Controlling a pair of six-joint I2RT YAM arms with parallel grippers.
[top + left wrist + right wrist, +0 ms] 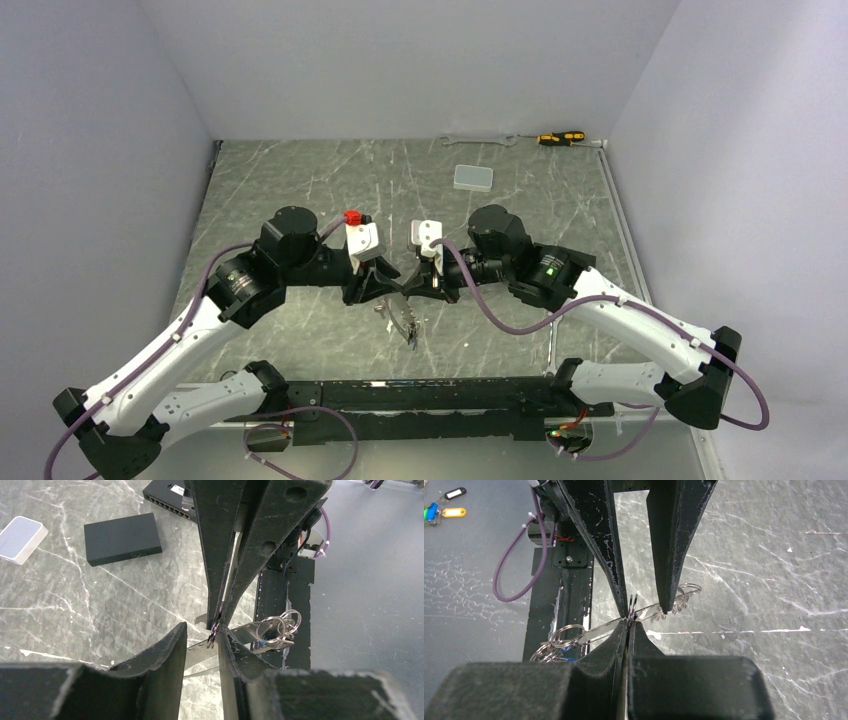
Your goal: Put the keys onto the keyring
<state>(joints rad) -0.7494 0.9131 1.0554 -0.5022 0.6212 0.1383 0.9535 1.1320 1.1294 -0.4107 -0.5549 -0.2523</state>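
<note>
Your right claw (627, 625) is pressed together on the thin keyring (631, 604). Just past the keyring, your left claw (644, 610) stands apart, one finger on either side of it. The keys (558, 642) hang bunched just beside the keyring, over the table (774, 580).

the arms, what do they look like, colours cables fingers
The left arm and right arm have white link shells, black joints and a purple cable each. The left gripper and right gripper are white blocks with black, tapered, scuffed fingers. A red part sits on the left one; a green light glows on the right arm.
</note>
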